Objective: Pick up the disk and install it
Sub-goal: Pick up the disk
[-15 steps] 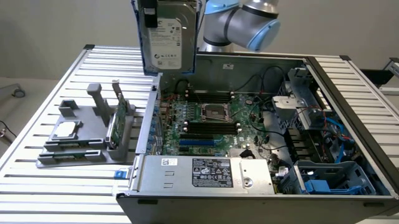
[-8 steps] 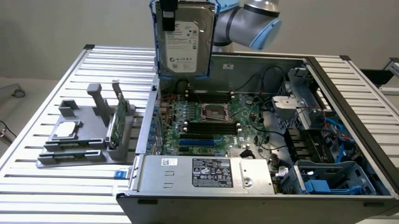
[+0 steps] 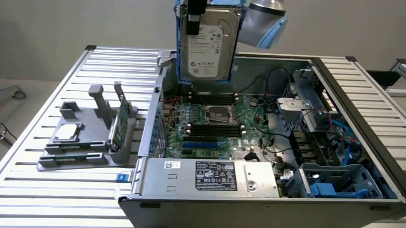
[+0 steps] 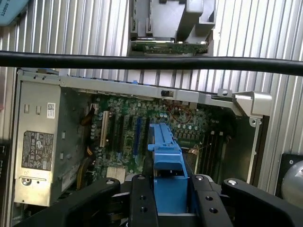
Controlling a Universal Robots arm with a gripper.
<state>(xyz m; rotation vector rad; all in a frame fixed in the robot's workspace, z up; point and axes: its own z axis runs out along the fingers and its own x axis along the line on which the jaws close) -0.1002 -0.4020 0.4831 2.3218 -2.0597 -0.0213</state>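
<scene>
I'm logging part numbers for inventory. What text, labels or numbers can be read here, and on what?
Disk, white label: print and barcode, too small to read.
Power supply, dark label and white sticker: too small to read.
Blue strip: cut-off letters, unreadable.
No text reads clearly.

Open air between disk and motherboard; cables crowd the drive cage.
</scene>
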